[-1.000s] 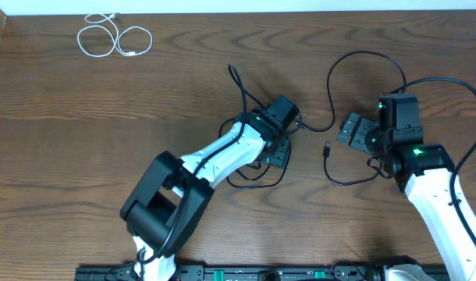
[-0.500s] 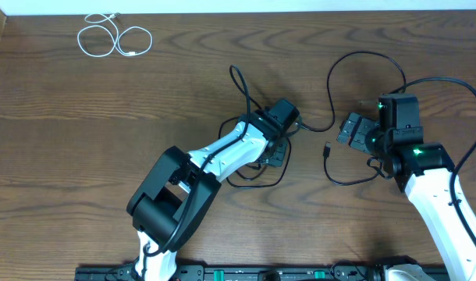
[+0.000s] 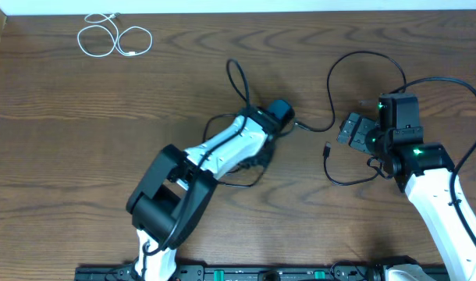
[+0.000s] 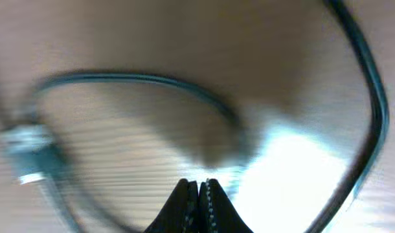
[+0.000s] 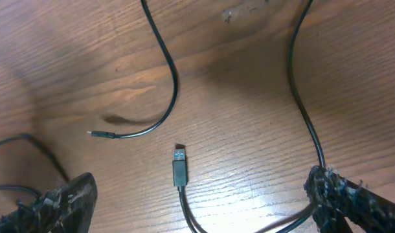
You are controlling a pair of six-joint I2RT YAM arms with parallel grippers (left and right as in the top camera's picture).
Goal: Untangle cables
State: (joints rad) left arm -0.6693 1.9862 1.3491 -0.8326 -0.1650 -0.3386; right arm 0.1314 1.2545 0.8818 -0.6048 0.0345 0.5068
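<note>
A white cable (image 3: 113,37) lies coiled at the far left corner. Two black cables (image 3: 329,82) tangle across the middle of the table. My left gripper (image 3: 281,113) is moving quickly among their loops. In the left wrist view the left gripper (image 4: 199,188) is shut, tips touching, with no cord showing between them; a blurred black loop (image 4: 139,77) curves just ahead. My right gripper (image 3: 351,131) is open and low over the table. A black USB plug (image 5: 179,169) lies between its fingertips (image 5: 353,197), untouched. A small plug end (image 5: 94,134) lies further out.
The thicker black leads (image 3: 449,82) of the right arm arc above its wrist. The left arm's white links (image 3: 222,148) cover part of the black loops. A pale strip (image 3: 238,6) runs along the table's far edge.
The left gripper has closed and shifted slightly left. The black loops under it have been dragged to the left. The right arm has not moved.
</note>
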